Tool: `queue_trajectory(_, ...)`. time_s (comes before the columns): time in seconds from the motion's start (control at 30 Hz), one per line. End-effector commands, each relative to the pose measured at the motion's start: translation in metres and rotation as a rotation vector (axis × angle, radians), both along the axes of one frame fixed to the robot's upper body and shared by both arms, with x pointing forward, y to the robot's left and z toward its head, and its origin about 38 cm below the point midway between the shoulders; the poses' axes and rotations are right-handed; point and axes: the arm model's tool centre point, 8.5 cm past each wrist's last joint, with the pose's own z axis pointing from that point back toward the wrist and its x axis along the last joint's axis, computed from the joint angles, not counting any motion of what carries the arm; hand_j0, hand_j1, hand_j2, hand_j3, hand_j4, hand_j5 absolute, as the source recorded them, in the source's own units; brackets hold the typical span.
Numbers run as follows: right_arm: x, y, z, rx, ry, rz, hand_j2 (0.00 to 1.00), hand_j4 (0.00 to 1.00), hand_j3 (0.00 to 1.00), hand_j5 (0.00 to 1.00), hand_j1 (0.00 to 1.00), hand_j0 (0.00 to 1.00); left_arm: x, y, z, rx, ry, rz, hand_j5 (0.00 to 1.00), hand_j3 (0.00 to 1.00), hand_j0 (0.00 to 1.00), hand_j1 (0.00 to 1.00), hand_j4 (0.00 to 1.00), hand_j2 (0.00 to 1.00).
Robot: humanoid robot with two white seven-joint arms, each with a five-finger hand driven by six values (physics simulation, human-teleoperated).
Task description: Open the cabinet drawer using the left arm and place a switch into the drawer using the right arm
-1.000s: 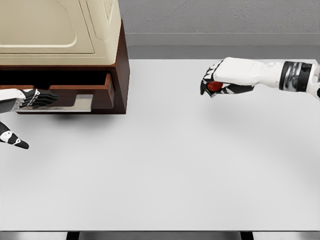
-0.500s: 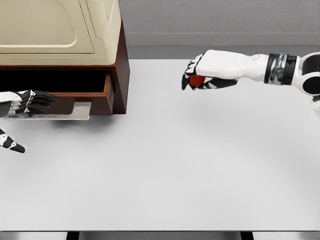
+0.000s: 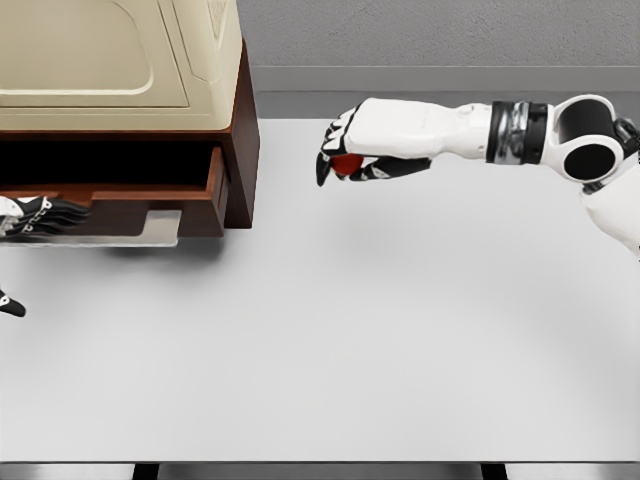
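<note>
i have the right hand [image 3: 342, 160] out over the bench [image 3: 380, 330], fingers curled down around a small red thing that i take to be the switch [image 3: 346, 164]. only a sliver of red shows under the palm, so i can't say how the fingers sit on it, only that it hangs in the grasp above the surface and not on it. the hand is held high and palm-down, which i judge keeps the switch clear of the bench and of the cabinet [image 3: 240, 150] wall on the way across.

the drawer [image 3: 150, 195] is pulled out from the dark wooden cabinet, its front standing proud of the cabinet face with a shadowed gap behind it. the left hand [image 3: 40, 215] sits at the picture's left edge, level with the pale handle [image 3: 150, 228] under the drawer front. it doesn't look hooked there, but most of it is cut off and i cannot tell whether the fingers are clear of the handle. i read it as moving away to the left, leaving the drawer open.

the switch is near the cabinet's right side, not yet over the opening. a cream-coloured machine [image 3: 120, 60] sits on top, so i think the drop has to come in low, under that overhang.
</note>
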Motion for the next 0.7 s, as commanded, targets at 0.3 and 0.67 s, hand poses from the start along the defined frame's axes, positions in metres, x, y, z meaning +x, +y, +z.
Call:
queue_trajectory(0.3, -0.010, 0.040, 0.012, 0.024, -0.019, 0.100, 0.53, 0.53, 0.53, 0.53, 0.53, 0.53, 0.001, 0.016, 0.003, 0.193, -0.086, -0.040, 1.00, 1.00, 1.00, 1.00, 1.00, 1.00)
queue_trajectory(0.67, -0.016, 0.060, 0.023, 0.036, -0.044, 0.151, 0.53, 0.53, 0.53, 0.53, 0.53, 0.53, 0.011, 0.009, 0.025, 0.176, -0.166, -0.051, 1.00, 1.00, 1.00, 1.00, 1.00, 1.00)
